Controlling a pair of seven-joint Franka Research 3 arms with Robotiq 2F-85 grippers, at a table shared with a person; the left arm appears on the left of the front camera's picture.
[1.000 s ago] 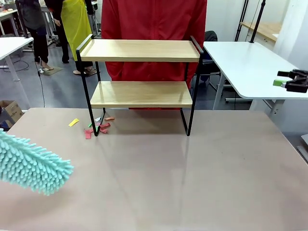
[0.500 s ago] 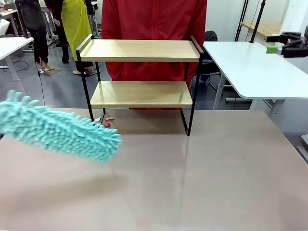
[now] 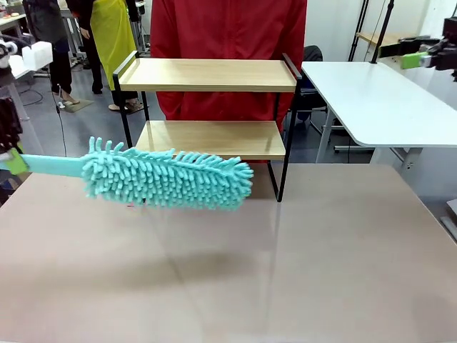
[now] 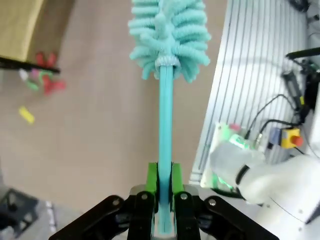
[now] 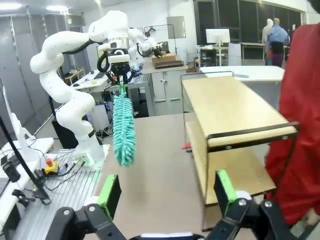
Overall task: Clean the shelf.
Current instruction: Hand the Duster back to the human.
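Duster (image 3: 168, 179) held level before the shelf (image 3: 207, 107).
Left gripper (image 4: 162, 187) pinches its handle above the counter (image 3: 285, 271); right gripper (image 5: 167, 192) hangs spread wide.

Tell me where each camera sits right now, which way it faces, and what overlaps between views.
Front view: fixed on the robot's side, facing across the table at the shelf and the person in red; the duster crosses in front.
Left wrist view: looks along the left gripper, jaws clamped on the duster handle, down at the table and paper scraps.
Right wrist view: looks along the open right gripper at the shelf's end and the left arm.
Shared: duster and table appear in all three.
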